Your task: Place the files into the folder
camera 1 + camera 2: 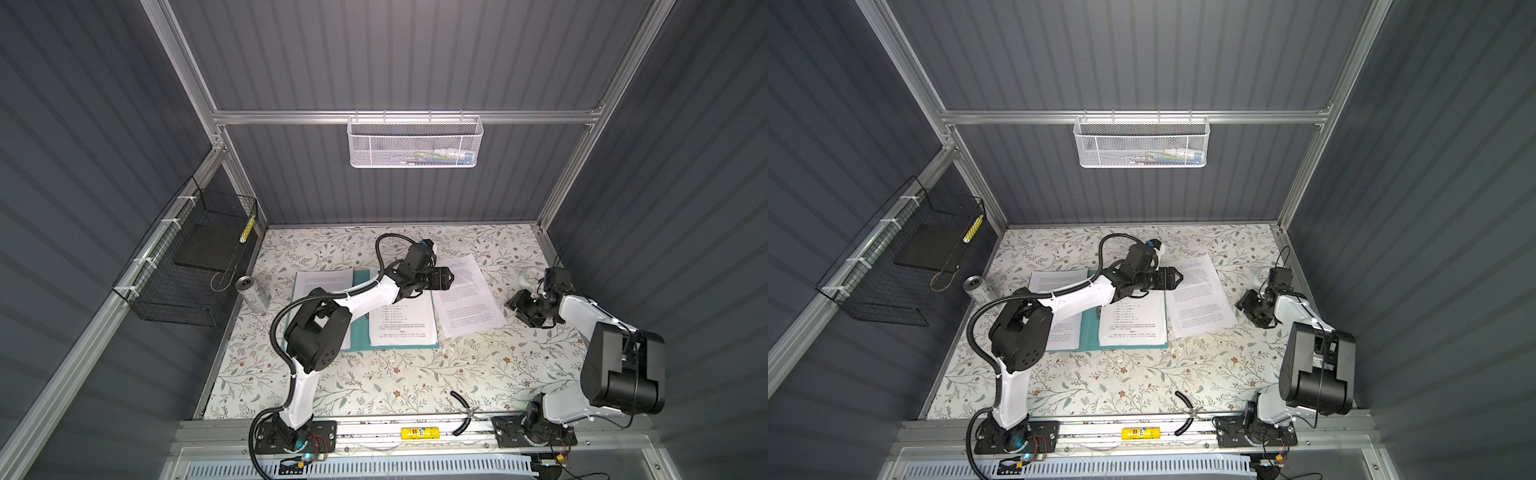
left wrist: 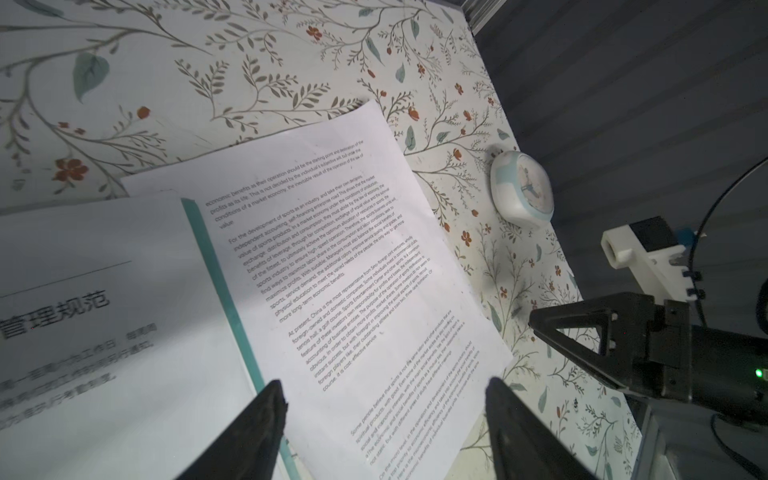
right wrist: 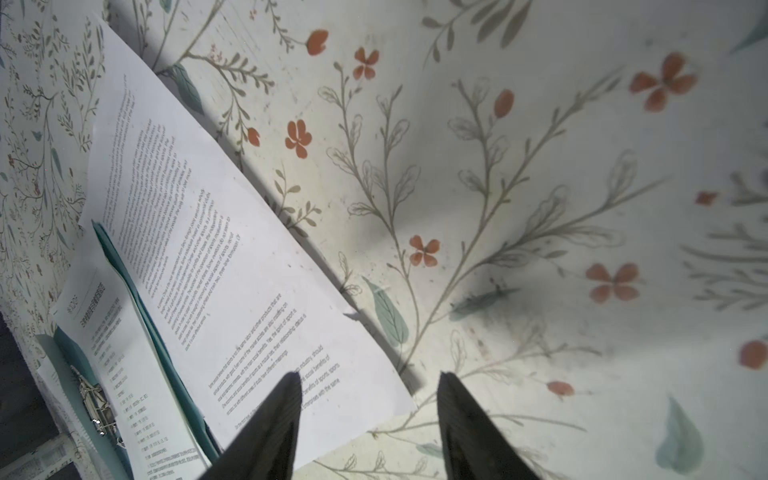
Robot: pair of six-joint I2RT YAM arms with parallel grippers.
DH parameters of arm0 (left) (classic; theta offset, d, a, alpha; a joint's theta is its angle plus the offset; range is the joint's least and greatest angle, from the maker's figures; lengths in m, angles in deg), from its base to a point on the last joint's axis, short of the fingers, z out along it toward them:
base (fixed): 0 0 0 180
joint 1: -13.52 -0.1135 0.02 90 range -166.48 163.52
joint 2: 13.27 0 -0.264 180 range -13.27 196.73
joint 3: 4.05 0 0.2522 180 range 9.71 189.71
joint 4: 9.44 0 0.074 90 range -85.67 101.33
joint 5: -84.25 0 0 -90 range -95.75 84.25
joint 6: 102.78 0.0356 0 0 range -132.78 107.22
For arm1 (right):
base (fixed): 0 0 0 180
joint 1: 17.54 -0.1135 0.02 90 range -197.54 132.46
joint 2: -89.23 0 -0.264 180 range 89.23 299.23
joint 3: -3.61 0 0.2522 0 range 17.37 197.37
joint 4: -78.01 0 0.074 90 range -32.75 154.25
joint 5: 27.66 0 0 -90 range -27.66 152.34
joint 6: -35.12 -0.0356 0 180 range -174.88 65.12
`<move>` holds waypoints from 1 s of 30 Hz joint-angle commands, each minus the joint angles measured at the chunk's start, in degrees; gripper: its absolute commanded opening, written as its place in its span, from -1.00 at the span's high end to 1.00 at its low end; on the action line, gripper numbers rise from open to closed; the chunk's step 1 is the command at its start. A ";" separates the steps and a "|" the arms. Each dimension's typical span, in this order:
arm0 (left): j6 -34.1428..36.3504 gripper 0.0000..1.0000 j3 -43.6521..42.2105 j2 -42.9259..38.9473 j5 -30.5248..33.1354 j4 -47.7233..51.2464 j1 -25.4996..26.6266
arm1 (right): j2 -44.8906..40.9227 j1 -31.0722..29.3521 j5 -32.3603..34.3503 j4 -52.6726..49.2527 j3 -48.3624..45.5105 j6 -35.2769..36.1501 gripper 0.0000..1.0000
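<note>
Top views both show 1 thin teal-green card folder point(image 1: 360, 332) lying open and flat near the middle of a floral-patterned tabletop point(image 1: 374, 386), with 3 white printed paper sheets in sight. 1 left sheet point(image 1: 320, 282) lies on the folder's left flap and 1 headed sheet point(image 1: 403, 328) on its right flap. 1 loose sheet point(image 1: 469, 299) lies tilted on the table just to the right, its edge overlapping the folder's right rim. The left gripper point(image 1: 446, 277) hovers over that overlap; the left wrist view shows its 2 black fingers point(image 2: 257, 432) spread wide, gripping nothing. The right gripper point(image 1: 521, 309) sits just beside the loose sheet's right edge, its 2 fingers point(image 3: 469, 424) partly apart and empty in the right wrist view, which also catches 1 metal clip point(image 3: 95, 409) on the folder's spine. Around them stand 1 silver can point(image 1: 251, 293), 1 round white-and-blue clock point(image 1: 530, 278), 1 white mesh basket point(image 1: 413, 141) on the back rail and 1 black wire basket point(image 1: 187, 266) on the left wall.
</note>
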 commanded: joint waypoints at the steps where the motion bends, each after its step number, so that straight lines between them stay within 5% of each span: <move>1: -1.11 -0.52 4.40 3.41 -3.74 0.52 0.31 | 1.59 0.07 -2.77 1.88 -1.18 -1.46 -0.10; 30: -2.43 -0.45 17.00 18.98 -12.09 6.72 0.68 | 11.57 0.04 -22.73 11.69 -1.06 -1.80 -0.08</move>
